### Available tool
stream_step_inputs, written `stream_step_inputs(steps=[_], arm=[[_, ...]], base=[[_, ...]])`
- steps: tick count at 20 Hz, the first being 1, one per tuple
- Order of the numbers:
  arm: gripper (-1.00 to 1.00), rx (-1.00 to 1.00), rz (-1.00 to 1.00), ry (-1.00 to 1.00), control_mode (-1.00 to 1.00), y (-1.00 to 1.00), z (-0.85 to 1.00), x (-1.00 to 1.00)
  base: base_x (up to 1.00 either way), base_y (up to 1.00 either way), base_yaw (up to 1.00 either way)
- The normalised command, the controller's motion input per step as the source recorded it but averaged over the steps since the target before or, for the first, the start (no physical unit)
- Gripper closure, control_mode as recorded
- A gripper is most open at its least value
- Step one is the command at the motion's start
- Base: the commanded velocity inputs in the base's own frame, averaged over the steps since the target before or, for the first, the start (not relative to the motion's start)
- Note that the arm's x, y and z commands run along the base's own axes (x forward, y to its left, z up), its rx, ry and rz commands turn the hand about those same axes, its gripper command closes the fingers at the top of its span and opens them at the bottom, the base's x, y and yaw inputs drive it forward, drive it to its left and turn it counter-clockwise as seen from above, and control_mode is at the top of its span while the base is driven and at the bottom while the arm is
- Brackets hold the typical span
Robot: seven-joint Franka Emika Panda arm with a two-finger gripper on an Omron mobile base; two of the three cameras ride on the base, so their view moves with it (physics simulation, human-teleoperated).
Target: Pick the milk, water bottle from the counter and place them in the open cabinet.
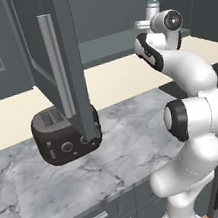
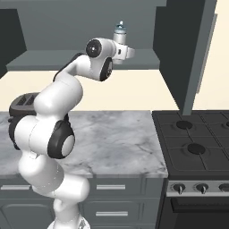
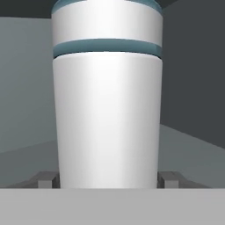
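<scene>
The space between the fingertips is taken up by the water bottle, which stands upright at the mouth of the open cabinet. Free room is seen on the grey shelf to either side of the bottle, bounded by a dark side wall. Whether the bottle's base touches the shelf cannot be told. The swung-out cabinet door hangs over the toaster, blocking passage there. Bare marble worktop lies open between toaster and stove.
</scene>
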Motion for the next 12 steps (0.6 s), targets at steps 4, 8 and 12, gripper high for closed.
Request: stream_step_inputs(steps=[4,8,12], arm=[[1.00,0.00,0.00,0.00,-1.00,0.00,-0.41,0.16],[1.00,0.00,0.00,0.00,-1.00,0.00,-0.19,0.21],[1.00,0.00,0.00,0.00,-1.00,0.00,-0.17,0.48]], base=[[0.00,0.00,0.00],[0.00,0.00,0.00],[0.00,0.00,0.00]])
